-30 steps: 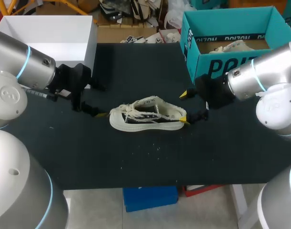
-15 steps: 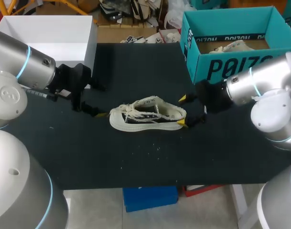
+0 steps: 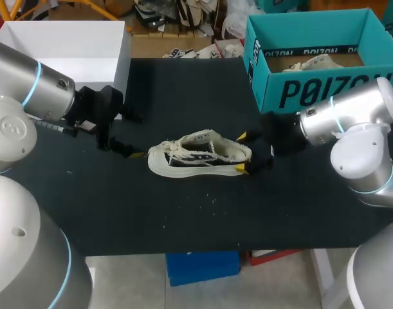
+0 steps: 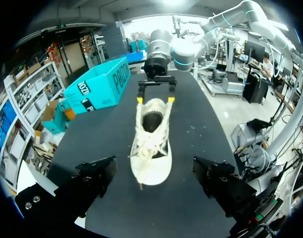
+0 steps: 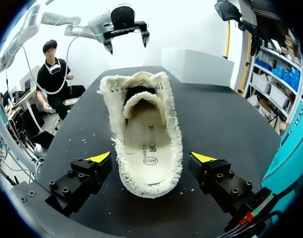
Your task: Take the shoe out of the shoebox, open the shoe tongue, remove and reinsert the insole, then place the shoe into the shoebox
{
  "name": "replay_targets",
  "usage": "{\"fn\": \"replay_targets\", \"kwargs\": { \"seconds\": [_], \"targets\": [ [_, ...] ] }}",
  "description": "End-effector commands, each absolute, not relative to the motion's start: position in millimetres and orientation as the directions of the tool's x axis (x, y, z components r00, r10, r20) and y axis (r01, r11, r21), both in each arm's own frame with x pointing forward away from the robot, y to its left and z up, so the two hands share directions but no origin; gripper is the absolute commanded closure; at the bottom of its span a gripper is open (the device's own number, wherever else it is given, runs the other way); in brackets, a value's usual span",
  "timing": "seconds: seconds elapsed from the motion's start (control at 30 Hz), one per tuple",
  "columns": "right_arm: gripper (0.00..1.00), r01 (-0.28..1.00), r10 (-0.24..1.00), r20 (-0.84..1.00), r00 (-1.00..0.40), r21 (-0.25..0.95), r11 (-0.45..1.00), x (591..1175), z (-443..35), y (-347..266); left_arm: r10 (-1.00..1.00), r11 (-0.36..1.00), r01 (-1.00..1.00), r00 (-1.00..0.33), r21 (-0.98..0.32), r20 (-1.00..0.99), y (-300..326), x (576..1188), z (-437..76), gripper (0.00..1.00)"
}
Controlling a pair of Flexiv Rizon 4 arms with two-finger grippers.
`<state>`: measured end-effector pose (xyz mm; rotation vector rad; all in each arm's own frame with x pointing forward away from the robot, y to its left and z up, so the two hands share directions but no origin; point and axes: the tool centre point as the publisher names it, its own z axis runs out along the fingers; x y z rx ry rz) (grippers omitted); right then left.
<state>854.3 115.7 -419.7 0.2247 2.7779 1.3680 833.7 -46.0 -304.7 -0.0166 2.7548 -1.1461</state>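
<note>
At the far left corner of the dark worktop (image 3: pixel 183 219) a white box (image 3: pixel 67 48) is seen, its near wall partly hidden by the left arm. The left pincer (image 3: pixel 133 135) is held open just off the toe of the shoe (image 3: pixel 197 156), without touching it; its far fingertip is hard to make out against the worktop. The pale shoe is laid on its sole near the middle of the worktop, toe toward the left arm. In the right wrist view the insole is seen inside, its front end hidden beneath the tongue. The heel is straddled by the right pincer (image 3: pixel 245 152), its jaws spread with a narrow gap on each side. At the far right stands the teal shoebox (image 3: pixel 312 90), in which a second pale shoe (image 3: pixel 312 62) is largely hidden by the wall.
</note>
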Motion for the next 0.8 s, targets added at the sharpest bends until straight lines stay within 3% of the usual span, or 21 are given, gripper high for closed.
{"fn": "replay_targets", "kwargs": {
  "seconds": [0.03,0.5,0.53,0.57,0.8],
  "targets": [
    [0.0,0.117,0.151,0.033,-0.988,0.796,0.594,854,-428,121,-0.073,0.704,0.053,-0.987,-0.708,-0.147,-46,833,-306,0.0],
    [0.0,0.09,0.108,0.033,-0.994,0.805,0.586,862,-438,127,-0.073,0.704,0.053,-0.987,-0.708,-0.147,-46,833,-306,0.0],
    [0.65,0.09,0.108,0.032,-0.994,0.798,0.595,862,-439,128,-0.073,0.704,0.053,-0.987,-0.708,-0.147,-46,833,-306,0.0],
    [1.0,0.089,0.095,0.041,-0.995,0.808,0.582,863,-440,128,-0.073,0.704,0.053,-0.987,-0.708,-0.147,-46,833,-306,0.0],
    [1.0,0.089,0.095,0.041,-0.995,0.808,0.582,863,-440,128,-0.143,0.733,-0.015,-0.981,-0.68,-0.133,-55,830,-296,0.0]
  ]
}}
